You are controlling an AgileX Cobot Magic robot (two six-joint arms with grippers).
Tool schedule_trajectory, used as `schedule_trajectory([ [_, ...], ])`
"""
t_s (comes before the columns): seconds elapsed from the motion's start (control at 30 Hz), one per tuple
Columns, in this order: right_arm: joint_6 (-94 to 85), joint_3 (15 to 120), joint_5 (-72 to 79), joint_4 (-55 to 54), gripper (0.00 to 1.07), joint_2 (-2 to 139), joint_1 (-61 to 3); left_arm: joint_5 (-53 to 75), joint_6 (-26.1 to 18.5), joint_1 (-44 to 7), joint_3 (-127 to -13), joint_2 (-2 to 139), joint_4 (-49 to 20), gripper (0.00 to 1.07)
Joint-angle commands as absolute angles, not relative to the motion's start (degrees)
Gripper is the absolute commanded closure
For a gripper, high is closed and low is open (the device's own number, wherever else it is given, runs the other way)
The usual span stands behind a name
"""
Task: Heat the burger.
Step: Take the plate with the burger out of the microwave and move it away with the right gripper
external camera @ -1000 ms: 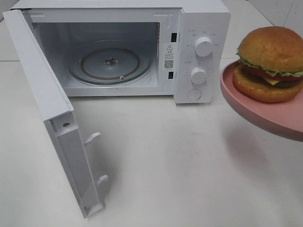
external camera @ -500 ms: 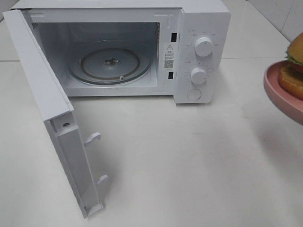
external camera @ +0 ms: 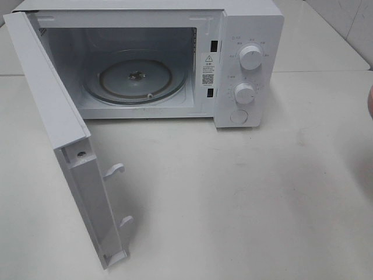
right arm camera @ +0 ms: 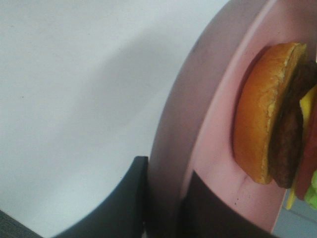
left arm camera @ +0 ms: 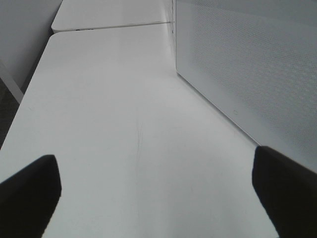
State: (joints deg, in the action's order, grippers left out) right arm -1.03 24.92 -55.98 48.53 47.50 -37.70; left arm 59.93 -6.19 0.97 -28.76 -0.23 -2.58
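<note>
The burger, with a golden bun, dark patty, yellow cheese and green lettuce, rests on a round pink plate in the right wrist view. My right gripper is shut on the plate's rim, one dark finger on each side of it. In the high view the burger is out of frame; only a pink sliver of the plate shows at the right edge. The white microwave stands at the back with its door swung wide open. My left gripper hangs open over bare table beside that door.
A glass turntable lies inside the microwave cavity. Two knobs and a button sit on its right panel. The open door juts toward the front left. White table spreads in front of the microwave.
The plate with the burger has moved right, from well inside the high view to almost fully out of its right edge. The microwave and its door have not moved.
</note>
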Motion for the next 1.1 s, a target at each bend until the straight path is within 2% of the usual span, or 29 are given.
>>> schedule_trajectory([
  [0.03,5.0,26.9,-58.0,54.9,1.04,49.5,-37.5,59.5,-6.1,1.1,-28.6,-1.5,-2.8,0.03],
  [0.7,32.7,36.8,-73.6,56.3,1.03,70.9,-37.5,59.5,-6.1,1.1,-28.6,-1.5,-2.8,0.03],
  [1.1,47.7,37.0,-73.5,55.0,1.0,78.8,-37.3,59.5,-6.1,1.1,-28.6,-1.5,-2.8,0.03],
])
